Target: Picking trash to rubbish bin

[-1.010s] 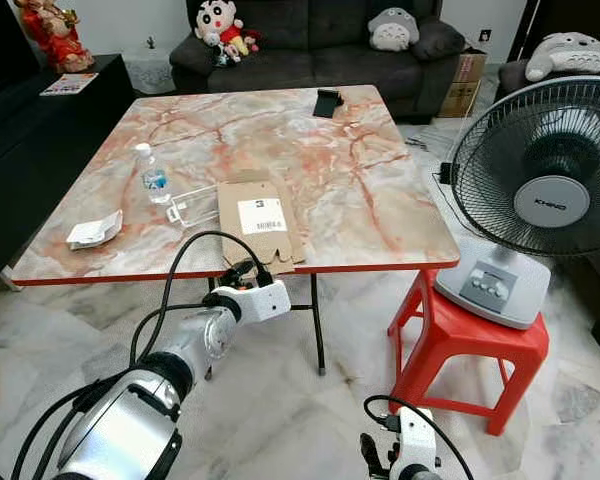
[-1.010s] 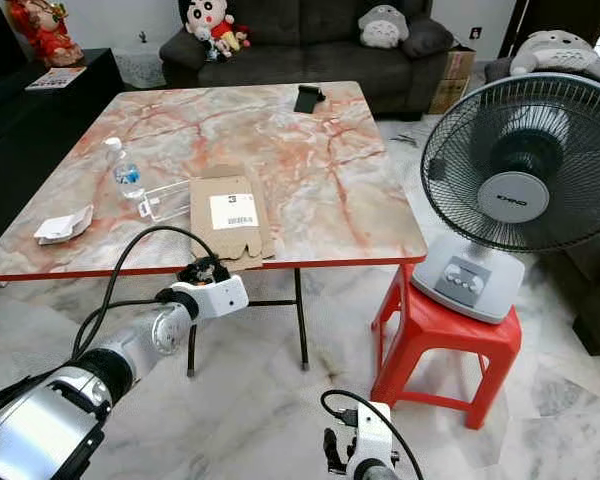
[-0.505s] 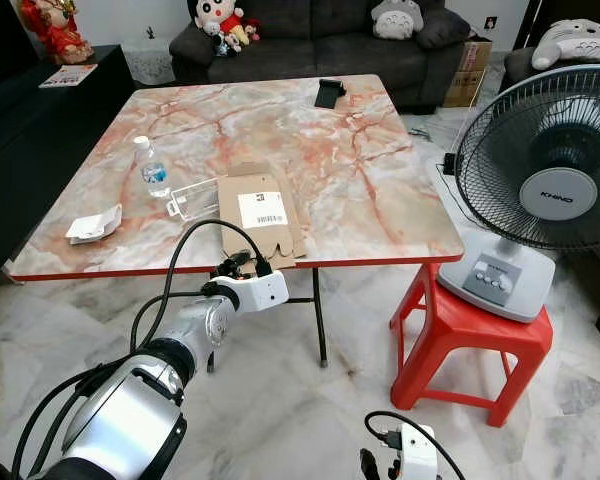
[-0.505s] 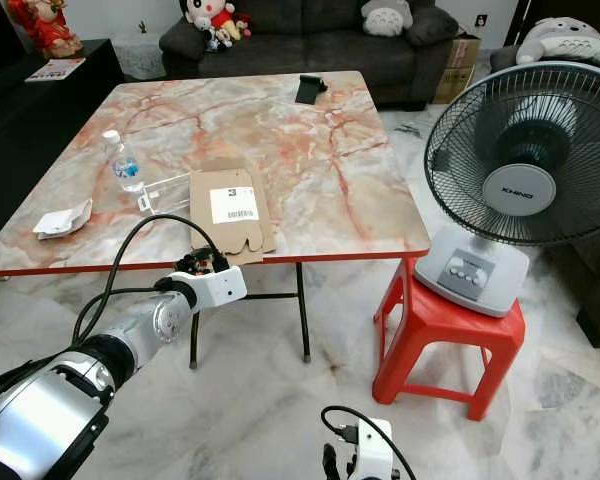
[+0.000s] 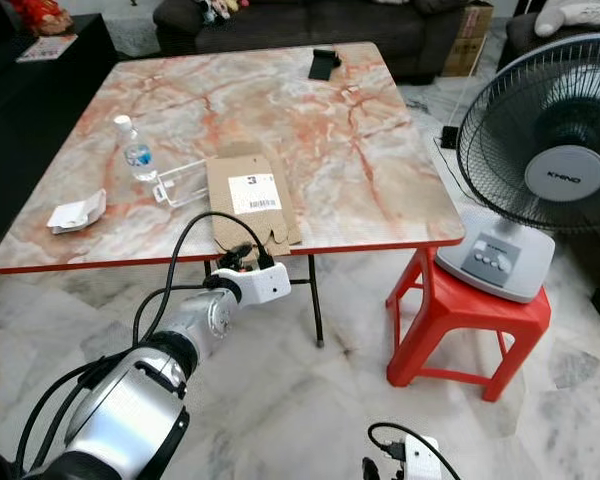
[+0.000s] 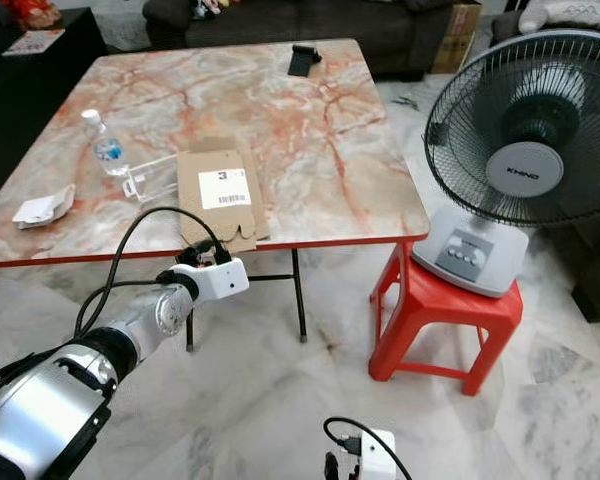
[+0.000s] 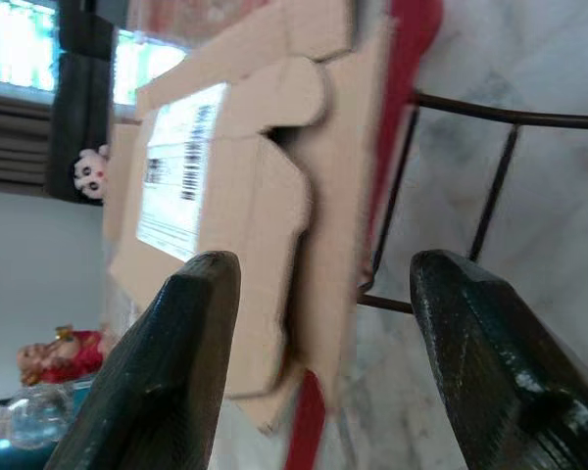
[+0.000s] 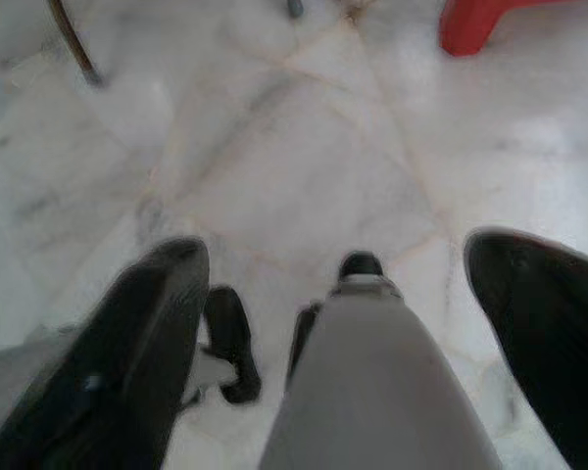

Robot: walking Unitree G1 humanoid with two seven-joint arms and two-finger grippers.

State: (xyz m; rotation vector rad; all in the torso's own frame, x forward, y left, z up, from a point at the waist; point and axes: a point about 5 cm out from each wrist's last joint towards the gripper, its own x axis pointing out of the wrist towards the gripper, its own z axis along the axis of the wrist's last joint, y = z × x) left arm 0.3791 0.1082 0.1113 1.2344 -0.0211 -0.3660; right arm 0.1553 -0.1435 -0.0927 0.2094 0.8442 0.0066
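Cardboard box lies flat, lengthwise toward the table edge, facing released left claw

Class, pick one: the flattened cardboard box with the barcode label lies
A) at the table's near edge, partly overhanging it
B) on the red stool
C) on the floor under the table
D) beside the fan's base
A: the flattened cardboard box lies on the marble table, its near flaps past the red edge.
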